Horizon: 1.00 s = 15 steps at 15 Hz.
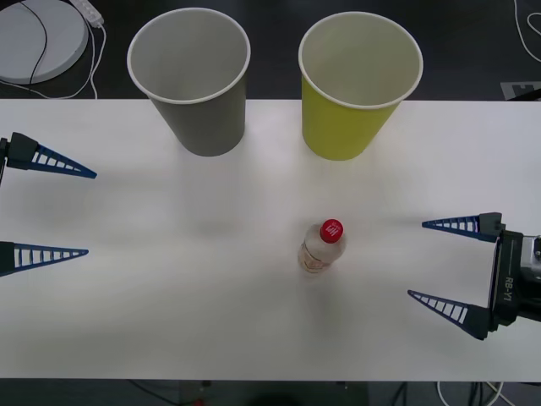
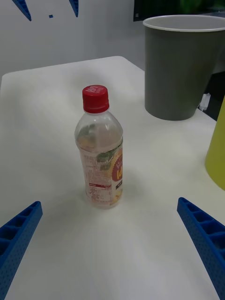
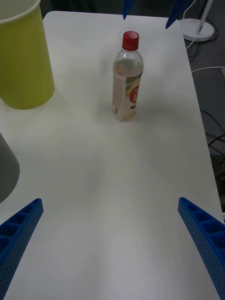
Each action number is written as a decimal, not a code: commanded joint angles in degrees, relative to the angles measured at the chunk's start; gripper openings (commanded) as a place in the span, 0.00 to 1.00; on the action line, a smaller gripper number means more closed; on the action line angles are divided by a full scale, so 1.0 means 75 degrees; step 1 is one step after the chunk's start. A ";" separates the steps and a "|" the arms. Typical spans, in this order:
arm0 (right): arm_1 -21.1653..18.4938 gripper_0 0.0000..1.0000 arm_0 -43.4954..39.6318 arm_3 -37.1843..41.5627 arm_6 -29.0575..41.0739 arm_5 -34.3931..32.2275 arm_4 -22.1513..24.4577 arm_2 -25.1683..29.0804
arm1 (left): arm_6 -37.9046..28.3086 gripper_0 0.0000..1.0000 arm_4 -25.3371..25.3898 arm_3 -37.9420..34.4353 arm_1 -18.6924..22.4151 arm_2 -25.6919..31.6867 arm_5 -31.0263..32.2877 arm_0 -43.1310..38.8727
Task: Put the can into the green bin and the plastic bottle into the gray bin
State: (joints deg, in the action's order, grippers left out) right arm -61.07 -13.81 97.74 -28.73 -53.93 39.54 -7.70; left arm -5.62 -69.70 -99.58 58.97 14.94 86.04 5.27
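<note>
Right gripper (image 1: pixel 440 260): fingers spread wide, empty, low over the table's right side, aimed at the plastic bottle (image 1: pixel 321 247).
Left gripper (image 1: pixel 66 210): fingers apart, empty, at the left edge, well apart from the bottle.
Plastic bottle: upright near mid-table, red cap on, untouched, nearer the right gripper.
Gray bin (image 1: pixel 194 80): far side, left of the green bin (image 1: pixel 355 85); both upright, insides look bare.
Can: none seen.
Progress: nothing binned; bottle grasp and drop into gray bin remain.
</note>
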 commanded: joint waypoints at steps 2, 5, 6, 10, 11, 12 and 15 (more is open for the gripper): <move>0.0514 1.00 0.0564 -0.0750 -0.0189 -0.0028 -0.0011 -0.0719 | 0.0000 1.00 0.0000 0.0000 0.0000 0.0000 0.0000 0.0000; 0.0935 1.00 0.0939 -0.1254 -0.0318 -0.0168 0.0001 -0.0942 | 0.0000 1.00 0.0000 0.0000 0.0000 0.0000 0.0000 0.0000; 0.1041 1.00 0.1079 -0.1325 -0.0341 -0.0133 0.0001 -0.1082 | 0.0000 1.00 0.0000 0.0000 0.0000 0.0000 0.0000 0.0000; 0.1404 1.00 0.1407 -0.1383 -0.0376 0.0078 0.0001 -0.1434 | 0.0000 1.00 0.0000 0.0000 0.0000 0.0000 0.0000 0.0000; 0.1474 1.00 0.1489 -0.1383 -0.0388 0.0148 0.0013 -0.1481 | 0.0000 1.00 0.0000 0.0000 0.0000 0.0000 0.0000 0.0000; 0.1521 1.00 0.1548 -0.1383 -0.0411 0.0230 0.0001 -0.1551 | 0.0000 1.00 0.0000 0.0000 0.0000 0.0000 0.0000 0.0000; 0.1756 1.00 0.1724 -0.1383 -0.0517 0.0523 0.0060 -0.1785 | 0.0000 1.00 0.0000 0.0000 0.0000 0.0000 0.0000 0.0000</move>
State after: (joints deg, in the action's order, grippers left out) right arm -48.42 -1.24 87.35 -32.35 -50.59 39.70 -20.65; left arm -5.62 -69.70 -99.58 58.97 14.94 86.04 5.27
